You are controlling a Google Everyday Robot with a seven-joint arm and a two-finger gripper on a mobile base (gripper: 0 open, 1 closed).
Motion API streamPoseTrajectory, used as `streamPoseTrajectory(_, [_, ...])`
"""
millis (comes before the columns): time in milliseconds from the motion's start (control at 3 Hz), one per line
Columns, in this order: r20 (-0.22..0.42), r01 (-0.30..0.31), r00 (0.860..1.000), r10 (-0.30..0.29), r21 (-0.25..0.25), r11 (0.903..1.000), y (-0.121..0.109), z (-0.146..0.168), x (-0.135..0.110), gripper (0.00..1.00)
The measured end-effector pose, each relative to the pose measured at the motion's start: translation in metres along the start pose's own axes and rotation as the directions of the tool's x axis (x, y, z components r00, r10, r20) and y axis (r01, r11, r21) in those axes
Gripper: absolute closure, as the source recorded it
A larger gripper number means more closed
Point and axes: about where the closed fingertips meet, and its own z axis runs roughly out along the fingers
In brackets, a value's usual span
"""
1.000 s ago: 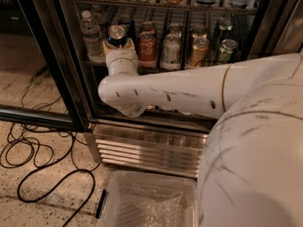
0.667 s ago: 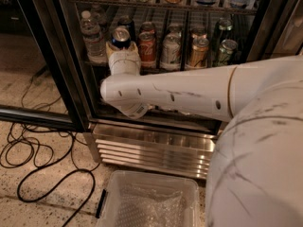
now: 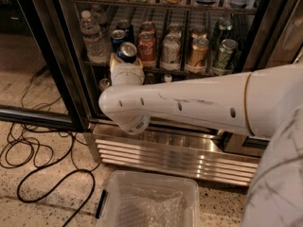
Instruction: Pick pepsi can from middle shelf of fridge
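Observation:
The fridge (image 3: 47, 70) stands open, its black door frame at the left. The middle shelf (image 3: 189, 71) is a dark wire rack holding a row of cans. My gripper (image 3: 127, 60) reaches into its left part, at the end of my white arm (image 3: 189, 105). It is shut on the pepsi can (image 3: 127, 51), blue with a silver top, which sits between the tan fingertips (image 3: 113, 60) at the shelf's front edge. A second blue can (image 3: 118, 36) stands just behind it. A red Coca-Cola can (image 3: 147, 45) is right beside it.
A water bottle (image 3: 92, 39) stands left of the gripper. Silver, gold and green cans (image 3: 196, 53) fill the shelf to the right. Below are the steel slatted base (image 3: 175, 157), a clear plastic bin (image 3: 149, 202) and black cables (image 3: 33, 150) on the floor.
The gripper and the blue can in it have moved down and toward the front of the shelf. A second blue can behind has come into sight.

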Motion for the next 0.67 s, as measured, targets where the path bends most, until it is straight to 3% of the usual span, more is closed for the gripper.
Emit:
streamPoseTrajectory(333, [-0.062,-0.024,0.998,0.025,0.018,0.9996,-0.0049,-0.0149,0.0168,1.00])
streamPoseTrajectory(667, [-0.065,-0.027,0.997,0.028,0.022,0.9994,-0.0062,-0.0152,0.0176,1.00])
